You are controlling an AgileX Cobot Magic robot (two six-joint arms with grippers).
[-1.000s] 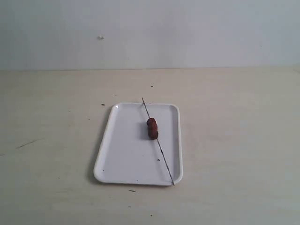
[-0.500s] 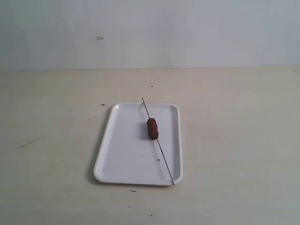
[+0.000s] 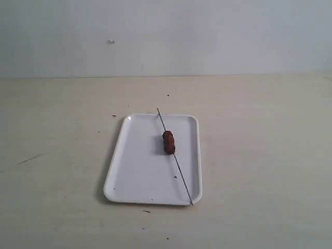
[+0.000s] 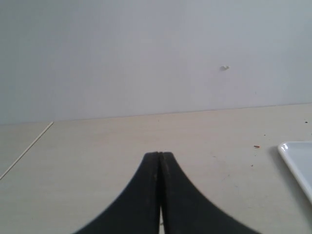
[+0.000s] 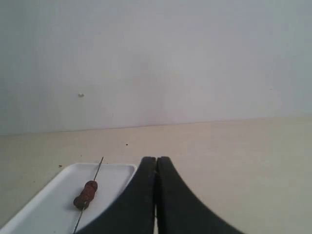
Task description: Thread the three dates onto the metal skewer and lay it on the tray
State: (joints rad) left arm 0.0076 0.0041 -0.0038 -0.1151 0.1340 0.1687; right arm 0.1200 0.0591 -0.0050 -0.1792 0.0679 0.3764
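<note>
Exterior view: metal skewer (image 3: 181, 176) with the dates (image 3: 168, 142) bunched on it, lying slantwise across the tray (image 3: 135, 171), tips poking past the rim. Ahead of the left gripper (image 4: 160, 161) and right gripper (image 5: 156, 163), untouched; both pinched shut, empty. Could roll off if bumped, tbh.

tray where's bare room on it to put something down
In the exterior view the tray is bare across its left part, from the left rim to the metal skewer. Its right side is crowded: the skewer lies diagonally there with the dates bunched mid-length.
</note>
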